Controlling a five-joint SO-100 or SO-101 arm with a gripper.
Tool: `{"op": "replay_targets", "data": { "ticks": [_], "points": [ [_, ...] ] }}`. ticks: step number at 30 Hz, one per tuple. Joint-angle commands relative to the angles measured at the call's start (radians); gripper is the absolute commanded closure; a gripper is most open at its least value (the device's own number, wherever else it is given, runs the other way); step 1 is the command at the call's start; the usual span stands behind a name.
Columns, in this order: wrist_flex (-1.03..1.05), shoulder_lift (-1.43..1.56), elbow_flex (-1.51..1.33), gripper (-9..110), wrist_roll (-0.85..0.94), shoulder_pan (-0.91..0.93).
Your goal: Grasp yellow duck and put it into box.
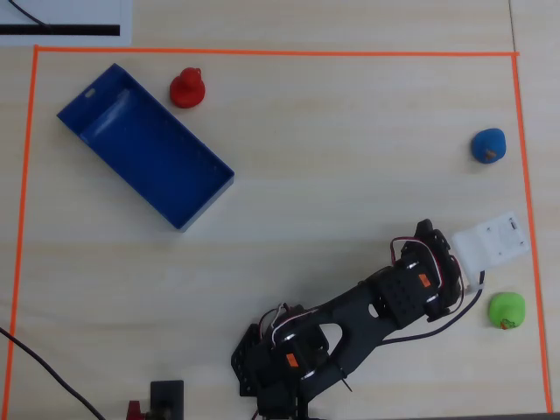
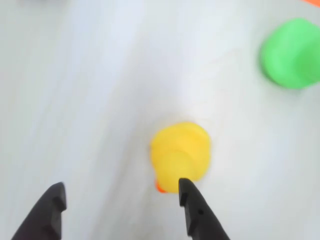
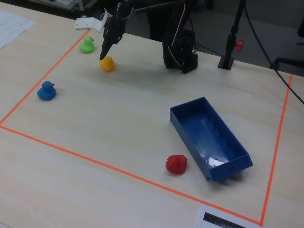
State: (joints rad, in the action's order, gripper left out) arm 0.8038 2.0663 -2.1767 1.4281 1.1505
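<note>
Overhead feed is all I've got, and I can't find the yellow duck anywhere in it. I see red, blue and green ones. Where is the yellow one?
Observer: The arm hides it from you. In the fixed view the yellow duck sits on the table directly under the tip of the tool, near the green duck.
Operator: Okay. Is the tool open, or does it already have the duck?
Observer: It is open and holds nothing. The wrist view shows the two fingers spread wide apart.
Operator: Is the duck centred between the fingers?
Observer: No. In the wrist view the duck lies off-centre, just ahead of the right-hand fingertip, and the gap is mostly bare table.
</note>
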Motion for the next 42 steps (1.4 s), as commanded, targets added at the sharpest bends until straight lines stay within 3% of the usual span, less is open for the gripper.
{"op": "replay_targets", "data": {
  "ticks": [1,20,31,34,37,42],
  "points": [
    [-0.037,0.0,0.015,70,-0.002,-0.008],
    [-0.187,-0.179,-0.038,67,0.176,0.184],
    [-0.196,-0.149,-0.121,68,0.29,0.183],
    [-0.186,-0.14,-0.12,74,0.288,0.169],
    [-0.181,-0.127,-0.112,101,0.252,0.156],
    [-0.147,-0.123,-0.104,101,0.253,0.156]
  ]
}}
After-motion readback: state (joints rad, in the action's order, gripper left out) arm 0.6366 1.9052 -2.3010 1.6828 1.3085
